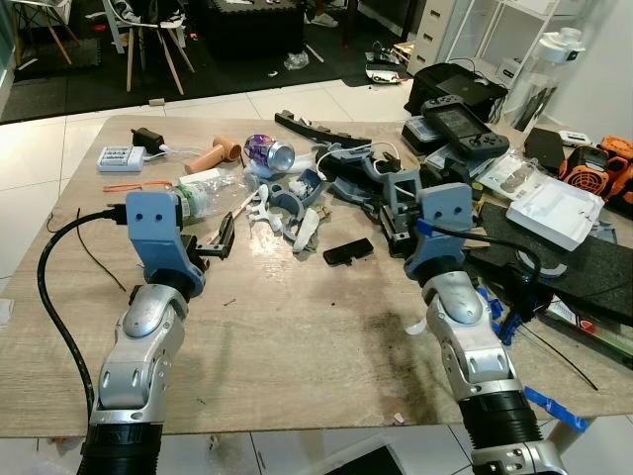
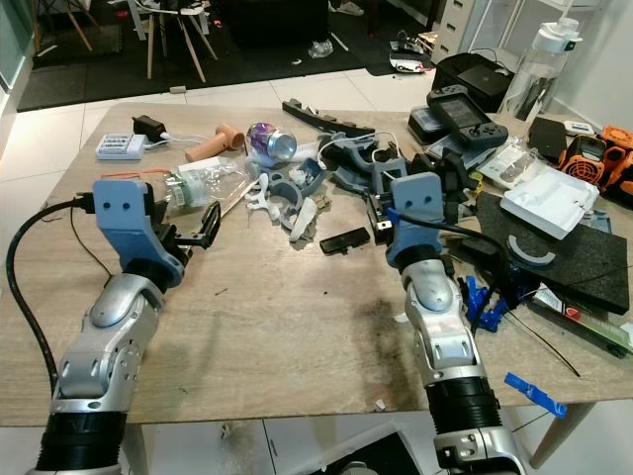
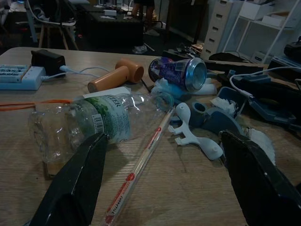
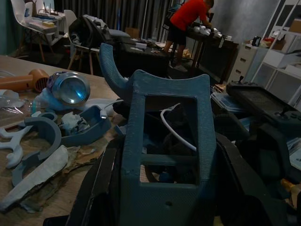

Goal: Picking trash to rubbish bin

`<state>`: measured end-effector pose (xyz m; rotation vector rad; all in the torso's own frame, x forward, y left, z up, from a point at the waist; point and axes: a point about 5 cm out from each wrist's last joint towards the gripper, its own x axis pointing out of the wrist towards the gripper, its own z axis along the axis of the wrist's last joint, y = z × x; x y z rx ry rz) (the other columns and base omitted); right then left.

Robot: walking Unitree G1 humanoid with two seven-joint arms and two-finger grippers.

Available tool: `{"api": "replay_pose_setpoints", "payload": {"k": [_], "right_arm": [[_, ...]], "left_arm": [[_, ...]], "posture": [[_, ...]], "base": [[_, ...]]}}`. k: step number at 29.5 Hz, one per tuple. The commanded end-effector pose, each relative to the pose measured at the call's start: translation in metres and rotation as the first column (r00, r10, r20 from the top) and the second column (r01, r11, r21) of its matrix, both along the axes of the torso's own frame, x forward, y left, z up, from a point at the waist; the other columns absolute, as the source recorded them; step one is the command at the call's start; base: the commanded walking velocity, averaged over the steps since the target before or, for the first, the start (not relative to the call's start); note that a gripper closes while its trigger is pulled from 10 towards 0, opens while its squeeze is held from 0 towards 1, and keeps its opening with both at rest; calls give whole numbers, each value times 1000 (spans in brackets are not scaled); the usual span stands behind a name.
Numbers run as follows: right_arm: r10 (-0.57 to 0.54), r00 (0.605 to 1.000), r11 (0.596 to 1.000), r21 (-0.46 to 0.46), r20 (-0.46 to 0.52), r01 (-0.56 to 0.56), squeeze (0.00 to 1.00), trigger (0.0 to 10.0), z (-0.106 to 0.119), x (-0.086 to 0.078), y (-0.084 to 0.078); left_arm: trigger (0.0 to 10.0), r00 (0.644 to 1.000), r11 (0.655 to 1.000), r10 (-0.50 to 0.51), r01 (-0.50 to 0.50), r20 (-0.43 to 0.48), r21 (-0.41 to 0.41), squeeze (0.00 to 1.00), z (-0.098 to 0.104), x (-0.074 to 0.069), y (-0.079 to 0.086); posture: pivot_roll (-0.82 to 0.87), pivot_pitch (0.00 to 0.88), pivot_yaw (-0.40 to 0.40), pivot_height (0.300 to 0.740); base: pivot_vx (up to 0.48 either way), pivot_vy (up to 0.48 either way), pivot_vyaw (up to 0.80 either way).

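Note:
A crushed clear plastic bottle [image 1: 203, 193] with a green label lies on its side on the wooden table [image 1: 297, 336]. A purple drink can [image 1: 269, 151] lies just behind it, and crumpled paper [image 1: 307, 230] to its right. My left gripper [image 1: 222, 237] hovers open right in front of the bottle [image 3: 89, 122], with a paper-wrapped straw [image 3: 141, 160] between its spread fingers. My right gripper [image 1: 399, 236] is at the pile of blue-grey printed parts. Its fingers close against both sides of an upright blue-grey frame part [image 4: 164, 141].
A small black block [image 1: 348, 251] lies between the arms. A battery charger [image 1: 119, 158] and an orange handle [image 1: 213, 153] are at the back left. A black foam mat [image 1: 564, 262], white box [image 1: 554, 210] and controller [image 1: 460, 124] crowd the right. A person in red [image 4: 188, 19] stands far behind.

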<state>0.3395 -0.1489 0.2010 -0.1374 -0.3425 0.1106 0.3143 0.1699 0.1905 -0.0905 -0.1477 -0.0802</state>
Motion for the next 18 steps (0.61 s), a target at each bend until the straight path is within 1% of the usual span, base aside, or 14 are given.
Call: {"api": "replay_pose_setpoints", "payload": {"k": [1,5,10,18], "right_arm": [[-12,999,1000,16,-32,12,0,10000,-8,0,-3],[-17,999,1000,20,-46,18,0,10000,-10,0,-4],[-43,996,999,12,-82,44,0,10000,-17,1,-7],[-55,994,998,22,-93,57,0,10000,-19,1,-8]], "left_arm": [[10000,1000,1000,8,-8,-23,-9,0,-2,1,1],[10000,1000,1000,-15,16,-25,15,0,-1,3,-2],[10000,999,999,-37,37,-27,18,0,-1,3,-7],[10000,998,997,-63,64,-32,39,0,-1,3,-9]], "posture": [[68,125,-29,740],[69,129,-29,740],[71,136,-24,740],[73,141,-16,740]], "base": [[-341,0,0],[-429,0,0],[-462,0,0],[-441,0,0]]}}
